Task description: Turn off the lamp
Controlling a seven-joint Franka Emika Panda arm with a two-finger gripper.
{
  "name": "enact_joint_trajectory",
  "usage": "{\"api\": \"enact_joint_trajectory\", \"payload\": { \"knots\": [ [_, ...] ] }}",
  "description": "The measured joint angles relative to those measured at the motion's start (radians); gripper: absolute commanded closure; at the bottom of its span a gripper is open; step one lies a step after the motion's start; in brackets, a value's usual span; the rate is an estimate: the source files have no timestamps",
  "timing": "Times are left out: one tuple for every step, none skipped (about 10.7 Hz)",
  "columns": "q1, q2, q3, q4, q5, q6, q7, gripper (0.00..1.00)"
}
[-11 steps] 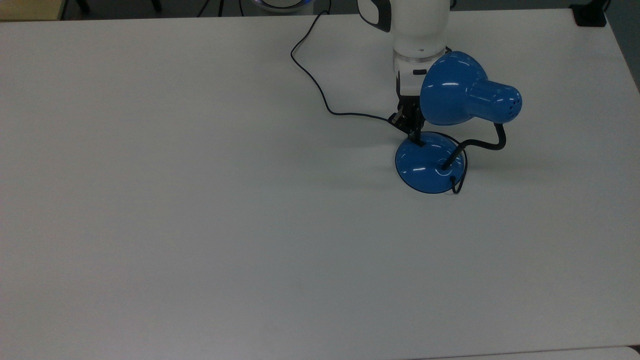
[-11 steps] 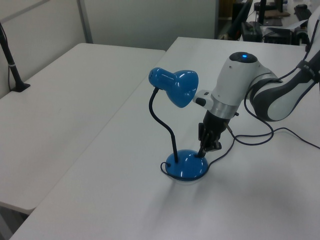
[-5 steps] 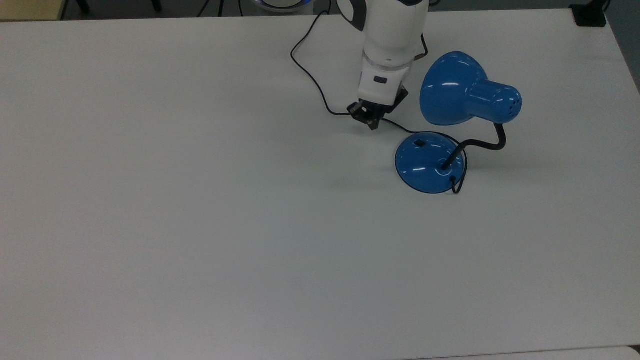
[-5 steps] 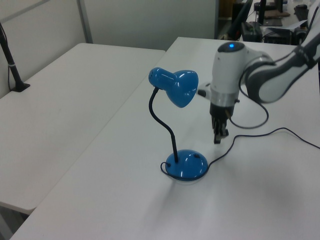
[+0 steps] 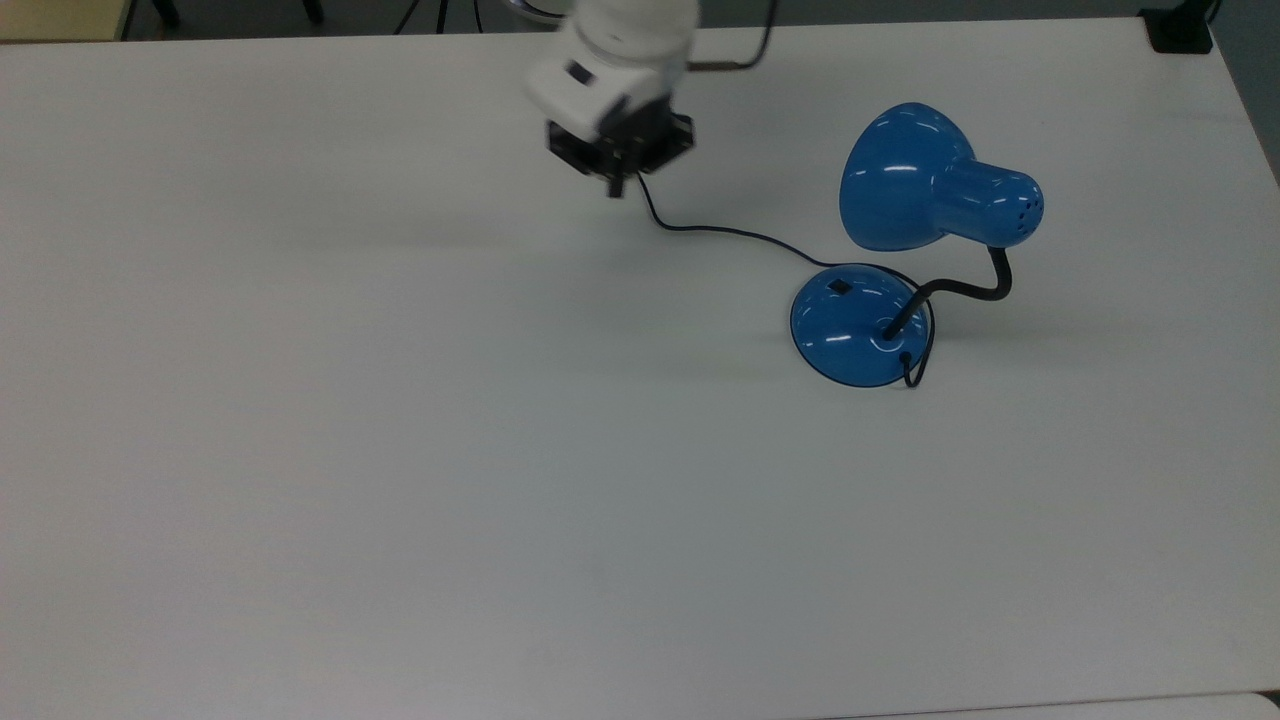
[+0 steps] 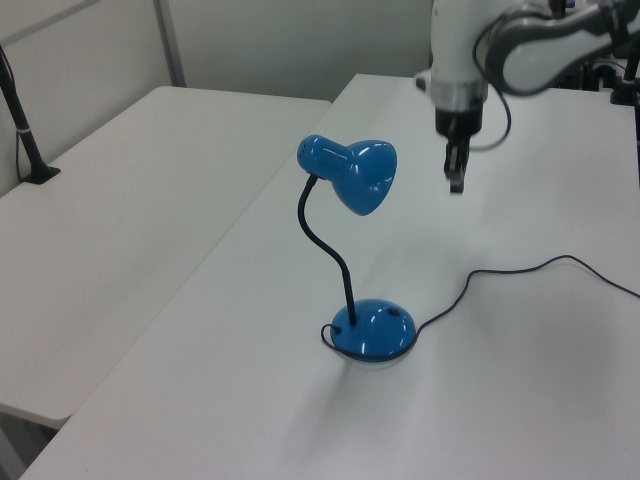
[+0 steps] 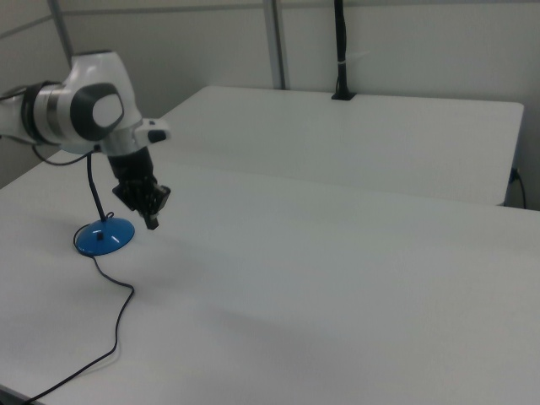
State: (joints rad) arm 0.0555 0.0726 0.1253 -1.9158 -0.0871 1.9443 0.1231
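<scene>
The blue lamp stands on the white table at the top view's right, with its bell shade (image 5: 905, 180) held over the round base (image 5: 850, 330) by a bent black gooseneck (image 5: 965, 288). A small black switch (image 5: 840, 287) sits on the base. The thin black cord (image 5: 720, 232) runs off toward the top view's left. My gripper (image 5: 615, 186) hangs in the air well away from the lamp, above the cord, shut on nothing. In the left view the gripper (image 6: 455, 183) is level with the shade (image 6: 355, 172), far above the base (image 6: 375, 330). In the right view the gripper (image 7: 152, 222) hovers beside the base (image 7: 105, 236).
The white table (image 5: 400, 450) stretches wide toward the top view's left and bottom. A second table (image 6: 150, 150) stands alongside with a black clamped post (image 6: 25, 130). A black fitting (image 5: 1180, 30) sits at the table's top right corner in the top view.
My gripper has left the switch on the lamp's base, risen, and swung away toward the top view's upper left. The lamp and cord have not moved.
</scene>
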Motion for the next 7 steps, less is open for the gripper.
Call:
{"api": "enact_joint_trajectory", "payload": {
  "knots": [
    [-0.038,-0.015,-0.001,0.049,0.000,-0.070,0.000,0.74],
    [-0.063,-0.022,-0.001,0.096,0.000,-0.125,0.000,0.63],
    [-0.077,-0.024,-0.001,0.141,0.000,-0.167,0.000,0.49],
    [-0.085,-0.024,-0.001,0.180,0.000,-0.201,0.000,0.29],
    [-0.090,-0.024,-0.002,0.218,-0.010,-0.237,0.000,0.09],
    [-0.092,-0.025,-0.007,0.256,-0.020,-0.273,0.000,0.00],
    [-0.093,-0.025,-0.016,0.290,-0.022,-0.301,-0.001,0.00]
  ]
}}
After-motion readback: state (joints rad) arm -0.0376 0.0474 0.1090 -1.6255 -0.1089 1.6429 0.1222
